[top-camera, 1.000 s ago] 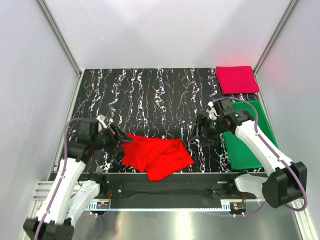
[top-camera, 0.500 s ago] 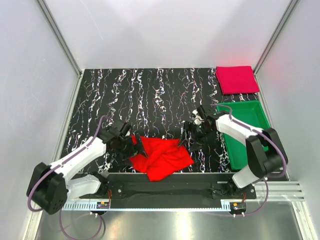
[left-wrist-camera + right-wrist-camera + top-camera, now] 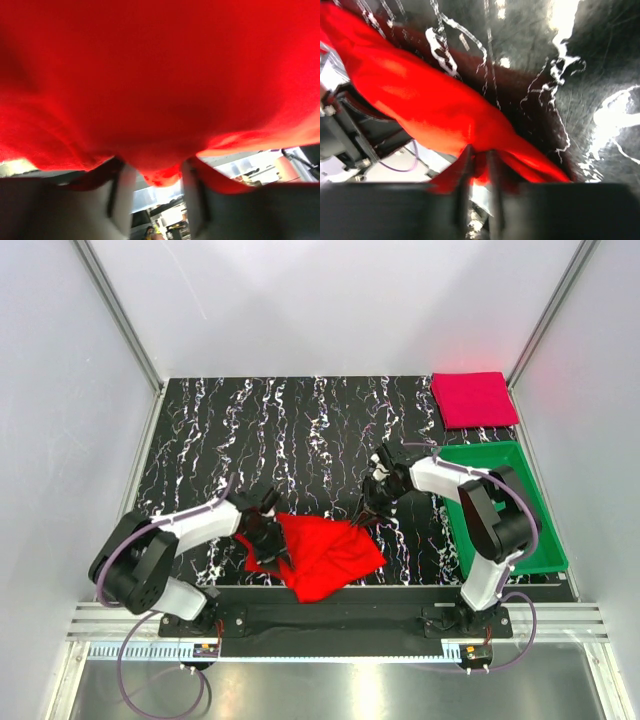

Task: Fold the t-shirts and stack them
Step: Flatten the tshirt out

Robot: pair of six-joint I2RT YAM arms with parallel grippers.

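A bright red t-shirt [image 3: 322, 555] lies crumpled near the table's front edge. My left gripper [image 3: 266, 540] is at its left edge. In the left wrist view red cloth [image 3: 160, 80] fills the frame, and a thick fold hangs between the fingers, reaching both; the left gripper [image 3: 155, 175] is still closing on it. My right gripper [image 3: 366, 519] is at the shirt's far right corner. Its narrow gripper [image 3: 479, 157] pinches a ridge of red cloth [image 3: 430, 110]. A darker crimson t-shirt [image 3: 473, 399] lies folded flat at the back right corner, apart from both arms.
A green plastic tray [image 3: 535, 540] stands along the right edge, partly under the right arm. The table top [image 3: 290, 430] is black with white veins. White walls and metal posts close in the left, back and right sides.
Both arms swung inward and down onto the red shirt, the left to its left edge, the right to its right corner. Both pairs of jaws narrowed onto the cloth.
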